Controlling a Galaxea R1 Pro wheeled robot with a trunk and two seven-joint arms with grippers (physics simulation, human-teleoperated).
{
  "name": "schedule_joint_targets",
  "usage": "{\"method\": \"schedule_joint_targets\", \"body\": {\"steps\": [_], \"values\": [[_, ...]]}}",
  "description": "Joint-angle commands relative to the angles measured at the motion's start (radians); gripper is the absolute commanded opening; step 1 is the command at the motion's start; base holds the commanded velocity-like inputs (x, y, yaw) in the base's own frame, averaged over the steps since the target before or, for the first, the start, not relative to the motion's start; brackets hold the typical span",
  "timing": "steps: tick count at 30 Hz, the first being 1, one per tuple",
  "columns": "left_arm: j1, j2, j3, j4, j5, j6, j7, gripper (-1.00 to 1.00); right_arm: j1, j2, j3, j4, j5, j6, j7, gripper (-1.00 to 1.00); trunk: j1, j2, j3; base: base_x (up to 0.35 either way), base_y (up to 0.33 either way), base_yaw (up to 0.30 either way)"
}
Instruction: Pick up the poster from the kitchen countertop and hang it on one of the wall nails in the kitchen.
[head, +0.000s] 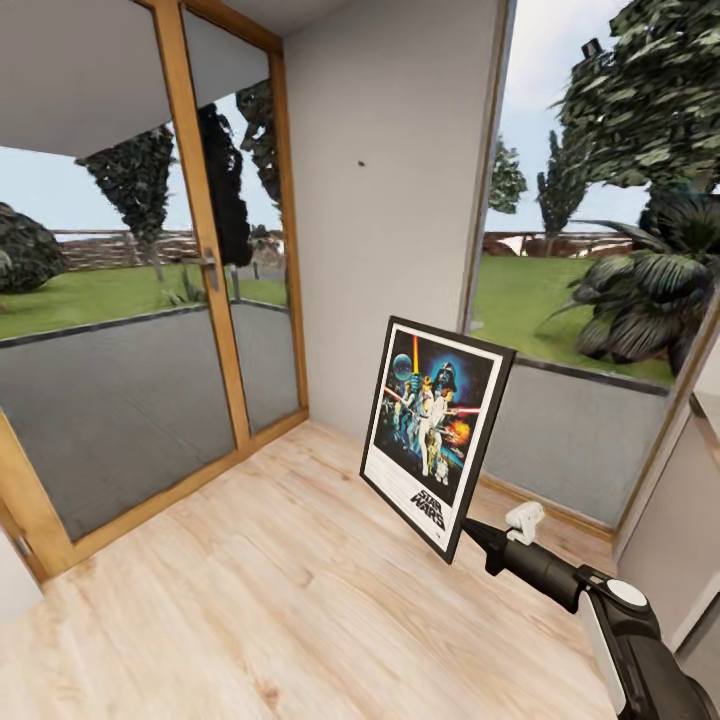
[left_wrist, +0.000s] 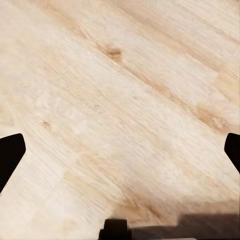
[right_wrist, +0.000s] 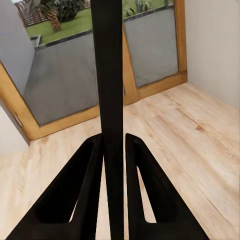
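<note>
Above wood floor (head: 250, 600): right tool (right_wrist: 114, 150) pinching poster (head: 435, 430) bottom corner; left tool (left_wrist: 120, 150) spread.

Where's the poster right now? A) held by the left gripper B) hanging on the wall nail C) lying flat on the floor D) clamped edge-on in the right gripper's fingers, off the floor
D: the right gripper pinches the poster by its lower corner, tilted above the floor; the wall nail is bare.

1. A room in a home, at ground level beside a garden.
2. Pale wood-plank floor (head: 250, 600), plain grey wall (head: 390, 200).
3. A tall wood-framed glass door (head: 215, 270) and window (head: 590, 200) look onto lawn (head: 100, 295), trees and shrubs.
</note>
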Motion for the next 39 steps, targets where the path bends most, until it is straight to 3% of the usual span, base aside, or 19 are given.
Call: {"method": "schedule_joint_targets", "body": {"steps": [1, 18, 39], "values": [[0.000, 0.000, 0.001, -0.001, -0.001, -0.002, 0.000, 1.00, -0.001, 0.000, -0.002, -0.001, -0.004, 0.011, 0.007, -1.00, 0.000, 0.000, -0.001, 0.233, 0.279, -0.116], [0.000, 0.005, 0.001, -0.001, 0.000, -0.002, 0.000, 1.00, -0.001, 0.001, -0.002, -0.001, -0.004, 0.011, 0.007, -1.00, 0.000, 0.000, 0.006, 0.214, 0.296, -0.258], [0.000, 0.009, 0.001, -0.001, -0.001, -0.002, 0.000, 1.00, -0.001, 0.002, 0.000, 0.000, -0.004, 0.009, 0.001, -1.00, 0.000, 0.000, 0.006, 0.209, 0.301, -0.014]]}}
